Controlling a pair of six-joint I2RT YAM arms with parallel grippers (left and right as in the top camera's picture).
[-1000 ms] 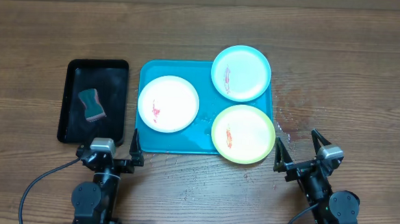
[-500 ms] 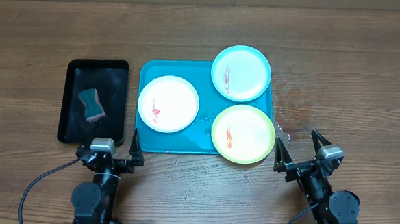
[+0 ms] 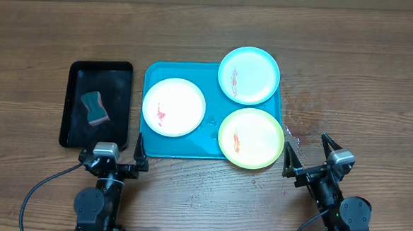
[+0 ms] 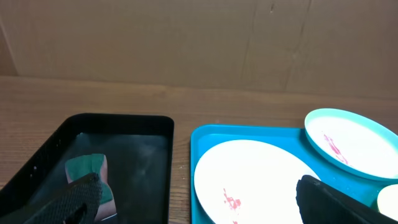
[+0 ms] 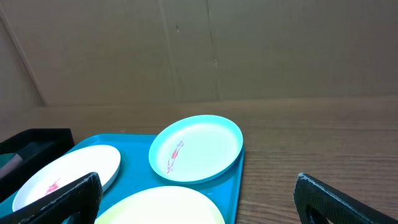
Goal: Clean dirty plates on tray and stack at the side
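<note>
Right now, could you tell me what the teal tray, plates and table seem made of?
Teal tray: likely plastic, glossy, uniform colour, rounded moulded rim. Plates: probably plastic too, smooth, slight sheen. Table: wood or wood-look laminate, matt, visible grain.

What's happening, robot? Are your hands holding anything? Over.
Left gripper, right gripper open, empty. White plate, mint plate, yellow-green plate smeared red, on teal tray. Sponge in black tray, untouched. Nothing blocking the plates.
</note>
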